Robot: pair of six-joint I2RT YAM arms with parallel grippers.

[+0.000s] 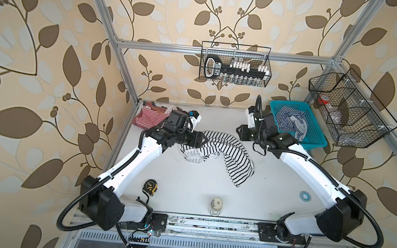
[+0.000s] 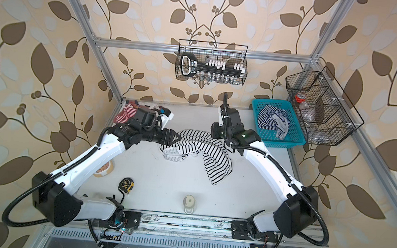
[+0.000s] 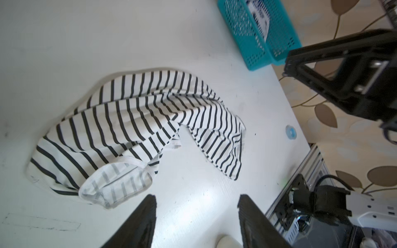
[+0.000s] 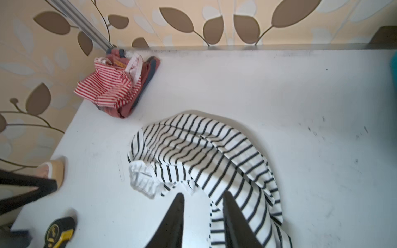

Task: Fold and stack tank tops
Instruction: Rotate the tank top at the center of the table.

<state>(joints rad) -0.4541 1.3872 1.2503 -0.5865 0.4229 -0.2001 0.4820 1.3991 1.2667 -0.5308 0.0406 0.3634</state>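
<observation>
- The white tank top with thin black stripes (image 1: 224,153) lies crumpled mid-desk, toward the far edge.
- The left arm stretches inward from the near edge; the left fingers (image 3: 148,212) hover parted and empty over the top's left end.
- The right arm mirrors it; the right fingers (image 4: 177,210), narrowly parted, grip nothing.
- The red-and-white striped tank top (image 1: 148,118) sits in the far left corner.
</observation>
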